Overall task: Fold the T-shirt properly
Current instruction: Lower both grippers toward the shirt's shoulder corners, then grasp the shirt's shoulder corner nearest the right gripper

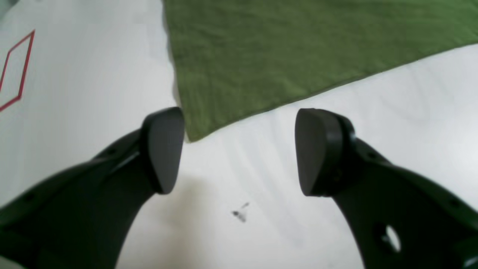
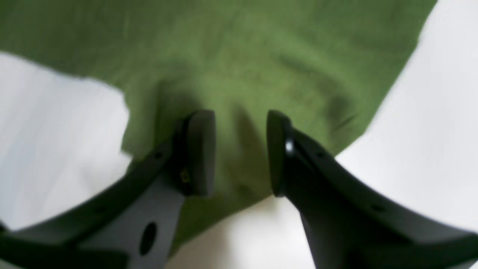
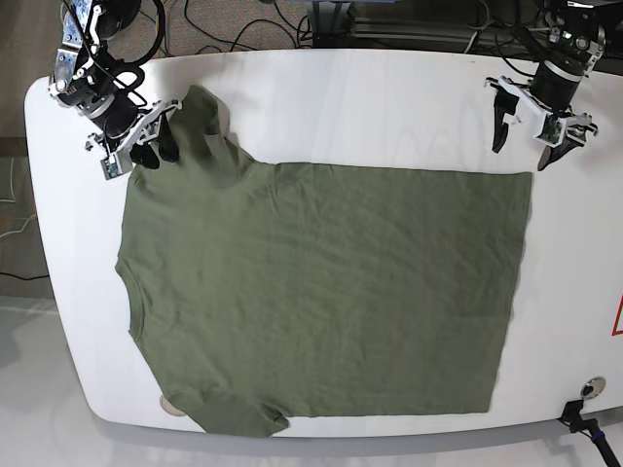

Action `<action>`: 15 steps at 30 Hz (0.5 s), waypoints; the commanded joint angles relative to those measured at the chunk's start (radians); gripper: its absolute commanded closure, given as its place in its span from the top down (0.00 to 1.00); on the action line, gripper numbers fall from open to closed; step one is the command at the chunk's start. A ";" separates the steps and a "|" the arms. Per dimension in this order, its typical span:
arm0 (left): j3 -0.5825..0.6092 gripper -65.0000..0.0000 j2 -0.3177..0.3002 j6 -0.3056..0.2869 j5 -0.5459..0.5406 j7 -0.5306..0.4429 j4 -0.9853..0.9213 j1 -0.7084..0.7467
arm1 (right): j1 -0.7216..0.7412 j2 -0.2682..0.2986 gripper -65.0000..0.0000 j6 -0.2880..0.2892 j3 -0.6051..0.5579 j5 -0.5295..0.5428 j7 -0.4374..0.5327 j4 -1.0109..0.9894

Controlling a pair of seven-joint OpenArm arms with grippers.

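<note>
Two claws: I have both over the white tabletop (image 3: 389, 97), one at each far corner of the T-shirt (image 3: 321, 292).
Right claw: my right claw (image 3: 146, 146) sits at the left of the base view, raised over the upper sleeve.
Right claw state: I see its jaws part-way apart in the right wrist view (image 2: 241, 153), with green cloth lying on the tabletop below the two pads.
Cloth at the right claw: the sleeve fabric spreads ahead of the pads and to both sides, and its edge runs out just behind them.
T-shirt: it lies flat and lightly wrinkled across the middle of the tabletop, between my two claws, sleeves toward the right claw and hem toward the left claw.
Left claw: my left claw (image 3: 531, 131) sits at the right of the base view, just beyond the hem corner.
Left claw state: I see its jaws spread wide and empty in the left wrist view (image 1: 239, 153).
Cloth at the left claw: the hem corner (image 1: 192, 134) lies just beside one pad (image 1: 164, 149), with bare tabletop between the pads.
Red outline: a red marking (image 1: 16, 71) lies on the tabletop well off to that pad's outer side.
</note>
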 commanded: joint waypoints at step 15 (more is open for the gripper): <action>-0.013 0.67 -0.004 -0.005 0.001 -0.004 0.002 -0.023 | 0.006 0.015 0.35 0.021 0.007 0.014 0.038 -0.104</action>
